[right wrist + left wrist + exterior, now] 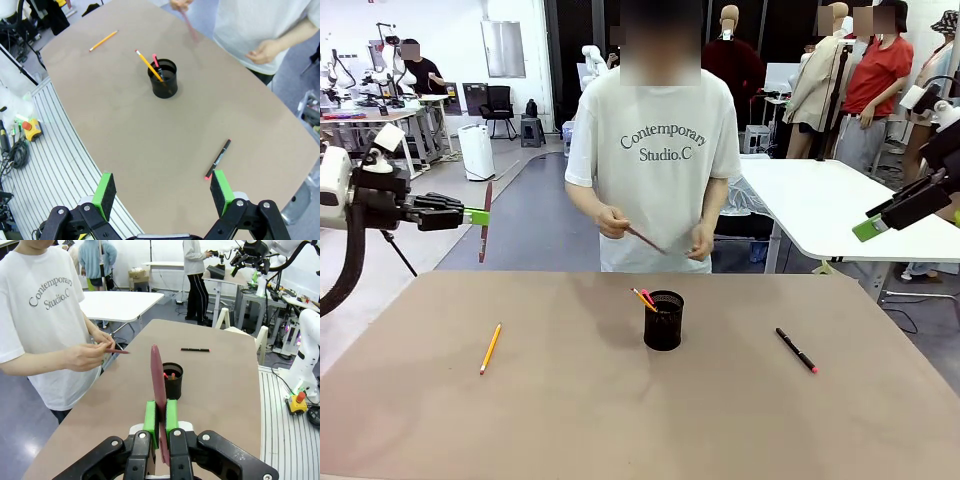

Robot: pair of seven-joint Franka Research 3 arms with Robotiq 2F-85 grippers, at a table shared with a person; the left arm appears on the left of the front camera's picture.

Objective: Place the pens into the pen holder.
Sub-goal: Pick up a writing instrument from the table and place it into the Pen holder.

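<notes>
Front view: the left gripper (476, 215), clamped tight on an upright reddish-brown pen (486, 236), hangs well left of the pen holder (663, 322). The right gripper (162, 186) stands wide open and empty, high to the holder's right. A yellow pencil (491, 348) lies left of the holder, a black pen (796, 350) right of it. A second pencil (148, 64) and a pink-tipped pen (156, 61) stand inside it.

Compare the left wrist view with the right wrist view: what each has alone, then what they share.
Left wrist view: the left gripper shut on a reddish-brown pen. Right wrist view: the open right gripper, and a yellow pencil lying on the table. Shared: the cup holding pens, the black pen lying loose, the person's hand.
</notes>
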